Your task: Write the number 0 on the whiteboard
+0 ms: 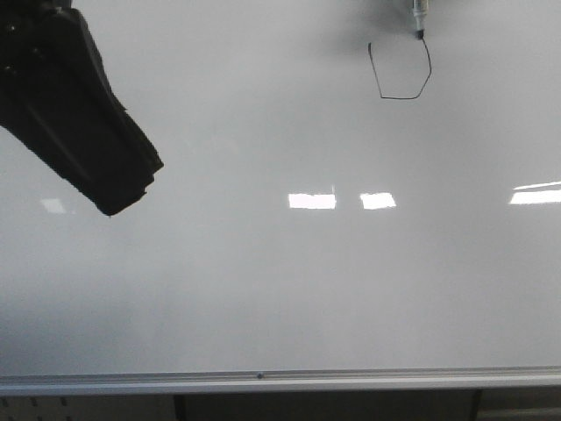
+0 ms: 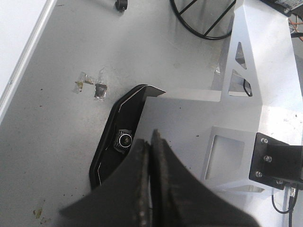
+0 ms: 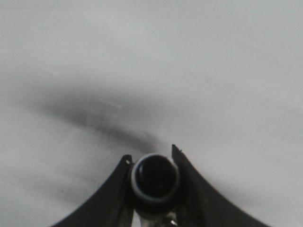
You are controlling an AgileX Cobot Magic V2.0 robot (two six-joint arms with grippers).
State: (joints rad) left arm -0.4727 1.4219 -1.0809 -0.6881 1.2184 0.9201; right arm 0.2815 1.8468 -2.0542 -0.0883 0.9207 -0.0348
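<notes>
The whiteboard (image 1: 263,289) fills the front view, with a silver rail (image 1: 263,381) along its lower edge. The number 0 (image 1: 382,88) is a thin black angular outline at the upper right, with a gap at its top. A marker (image 1: 420,13) comes in from the top edge, and its tip touches the board at the loop's upper right end. My right gripper (image 3: 151,156) is shut on the marker (image 3: 155,177), seen end-on against the board (image 3: 213,71). My left gripper (image 2: 150,139) is shut and empty. It shows as a dark shape at the upper left of the front view (image 1: 118,197), away from the number.
Bright rectangular light reflections (image 1: 312,201) lie across the middle of the board. The left wrist view shows the grey floor (image 2: 52,142), the robot's silver base frame (image 2: 189,123) and a black base part (image 2: 116,142).
</notes>
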